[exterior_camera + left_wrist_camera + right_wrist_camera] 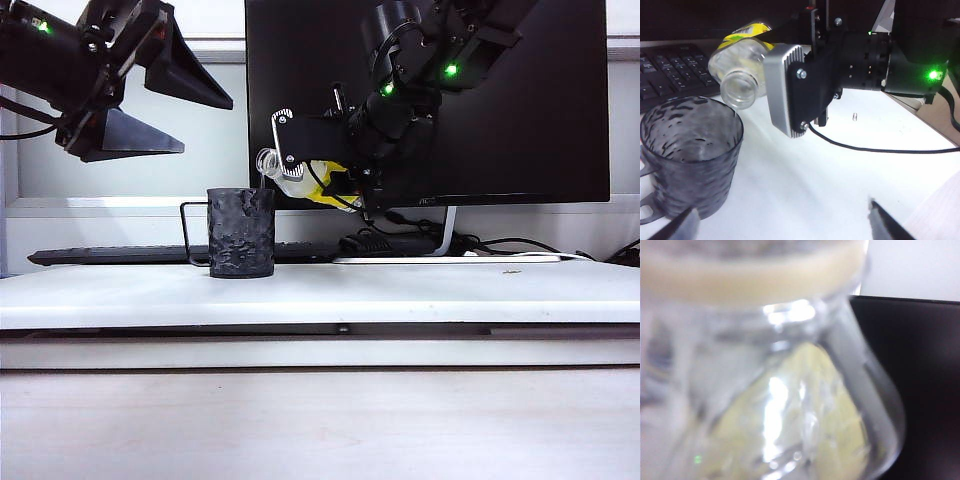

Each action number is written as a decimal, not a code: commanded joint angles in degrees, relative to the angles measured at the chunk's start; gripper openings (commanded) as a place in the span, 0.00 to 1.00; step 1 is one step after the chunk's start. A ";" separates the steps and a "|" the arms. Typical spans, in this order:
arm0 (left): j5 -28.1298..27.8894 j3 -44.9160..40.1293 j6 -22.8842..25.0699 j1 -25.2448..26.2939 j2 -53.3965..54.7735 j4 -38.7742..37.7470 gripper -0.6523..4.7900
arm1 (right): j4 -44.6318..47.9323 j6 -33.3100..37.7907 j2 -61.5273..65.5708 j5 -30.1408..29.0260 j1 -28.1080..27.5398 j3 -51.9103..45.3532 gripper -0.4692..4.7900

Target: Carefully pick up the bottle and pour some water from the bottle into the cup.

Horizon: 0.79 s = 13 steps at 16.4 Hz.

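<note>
While the right claw (318,165) grips the small clear plastic bottle with the yellow label (300,178) tilted, mouth just above the dimpled black cylindrical cup (241,232) on the white table (400,295), tilt slowly; the left claw (150,95) hangs open, up beside the cup.

Exterior camera faces the table (400,290) frontally; wrist cameras close in.

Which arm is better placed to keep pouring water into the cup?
Right. Its tool grips the bottle, tilted with its mouth over the cup. The left tool hangs open and empty, above and beside the cup.
</note>
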 commanded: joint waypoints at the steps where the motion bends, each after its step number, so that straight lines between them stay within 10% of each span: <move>1: 0.44 0.20 0.04 -0.04 -0.26 0.31 1.00 | 4.68 -0.28 -0.74 1.44 0.07 0.59 0.38; 13: 1.92 0.20 0.02 -0.07 -0.26 -0.55 1.00 | 10.08 -6.43 -0.74 2.12 0.11 0.98 0.39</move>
